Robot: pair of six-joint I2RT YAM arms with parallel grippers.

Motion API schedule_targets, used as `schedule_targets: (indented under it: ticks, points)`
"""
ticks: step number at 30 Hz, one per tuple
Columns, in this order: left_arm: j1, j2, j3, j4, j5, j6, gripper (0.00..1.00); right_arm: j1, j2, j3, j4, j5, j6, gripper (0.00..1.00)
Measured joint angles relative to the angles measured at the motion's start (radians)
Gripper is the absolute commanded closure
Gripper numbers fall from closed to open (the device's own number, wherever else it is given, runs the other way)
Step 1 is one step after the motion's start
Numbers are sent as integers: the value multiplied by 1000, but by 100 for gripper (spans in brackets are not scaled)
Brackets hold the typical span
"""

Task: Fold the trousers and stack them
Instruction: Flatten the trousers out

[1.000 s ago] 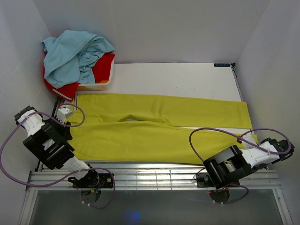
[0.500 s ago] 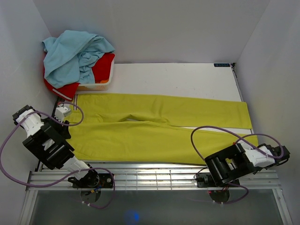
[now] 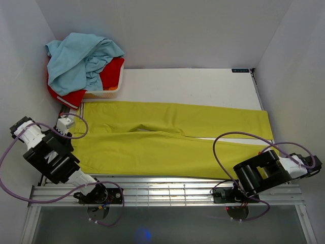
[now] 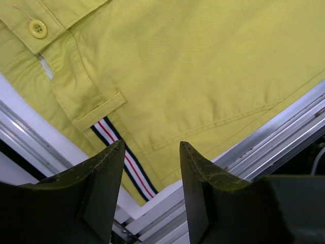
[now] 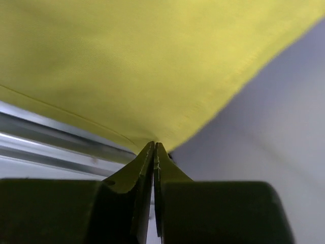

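The yellow-green trousers [image 3: 167, 137] lie flat across the table, waist to the left and legs to the right. My left gripper [image 4: 152, 145] hangs open just above the waistband's near corner, where the striped label [image 4: 122, 160] shows between its fingers; a button [image 4: 37, 28] sits further up the waistband. In the top view that gripper [image 3: 65, 123] is at the waist's left edge. My right gripper [image 5: 154, 144] is shut on the near leg's hem corner, and the cloth [image 5: 127, 66] runs to a point at its fingertips. From above, the right arm [image 3: 264, 173] hides that grip.
A light blue garment [image 3: 84, 56] is heaped on a red garment [image 3: 109, 73] over a tray [image 3: 104, 93] at the back left. Aluminium rails [image 3: 167, 190] run along the near edge. White walls close in on both sides.
My right gripper has closed on the hem corner, and its wrist has turned slightly. The left arm has drifted slightly left, its jaws still open.
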Motion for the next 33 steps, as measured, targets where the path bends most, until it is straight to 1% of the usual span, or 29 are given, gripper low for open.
schedule_targets:
  ticks: [3, 8, 11, 15, 17, 18, 19, 21, 22, 23, 25, 30, 33]
  points:
    - [47, -1, 0, -3, -6, 99, 46, 1, -2, 77, -35, -25, -1, 92]
    - [167, -1, 0, -2, -47, 287, 47, 16, -10, 152, -94, -51, -2, 92]
    - [216, -1, 0, -2, -90, 344, 46, 39, -5, 171, -130, -55, -2, 92]
    - [235, -1, -8, 1, -139, 380, 43, 82, 11, 195, -169, -55, -3, 92]
    - [240, -1, -29, 1, -157, 389, 40, 99, 18, 212, -187, -54, -1, 77]
    - [240, -1, -39, 0, -161, 393, 39, 106, 18, 217, -192, -52, 1, 71]
    - [240, -1, -45, -2, -159, 396, 38, 109, 15, 218, -192, -50, -1, 62]
    - [240, -1, -48, -3, -153, 400, 37, 110, 5, 206, -190, -43, -2, 53]
    - [240, -2, -48, -2, -146, 401, 37, 109, -7, 192, -190, -41, -2, 45]
    - [240, -2, -48, -2, -140, 403, 37, 108, -19, 179, -191, -39, 0, 43]
    - [240, -2, -48, -2, -131, 404, 36, 107, -53, 134, -190, -39, -5, 42]
    - [240, -2, -47, -2, -119, 406, 36, 107, -122, 28, -194, -34, -5, 43]
    - [240, -2, -46, -2, -105, 407, 36, 108, -125, -32, -166, -26, -6, 53]
